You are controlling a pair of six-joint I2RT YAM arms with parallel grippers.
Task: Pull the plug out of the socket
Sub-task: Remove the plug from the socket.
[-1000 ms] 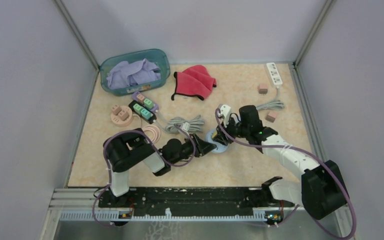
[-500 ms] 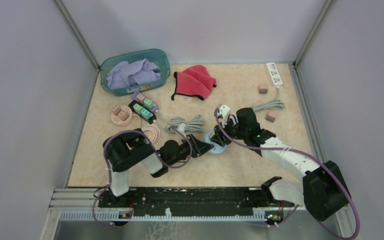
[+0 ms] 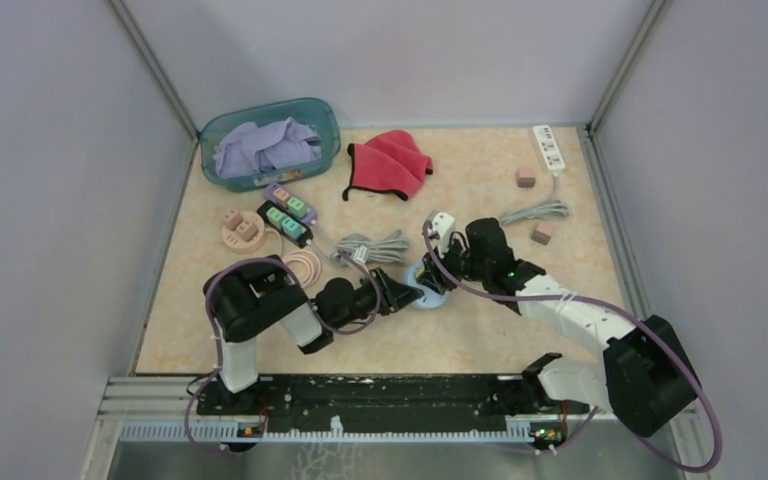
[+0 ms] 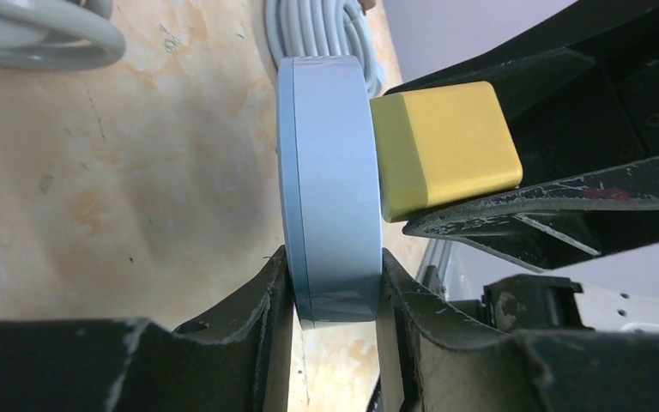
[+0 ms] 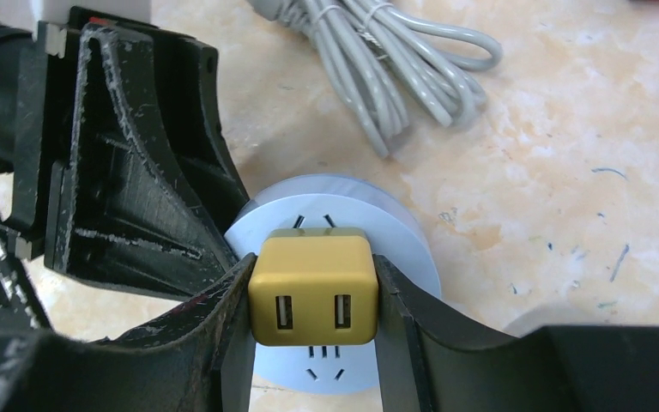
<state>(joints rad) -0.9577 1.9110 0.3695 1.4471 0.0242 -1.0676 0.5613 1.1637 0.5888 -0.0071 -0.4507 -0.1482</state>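
Left gripper [image 4: 335,287] clamped across the rim of the round blue socket [image 4: 326,172]. Yellow plug [image 4: 442,146] seated in the socket face, pinched between the right gripper [image 5: 313,270] fingers. Risk: a skewed pull binds the prongs, or the thin rim slips from the left fingers.

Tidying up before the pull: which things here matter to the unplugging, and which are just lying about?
In use: plug, socket, left tool, right tool.
Lying about: basket, red cloth, power strip, cable, cubes.
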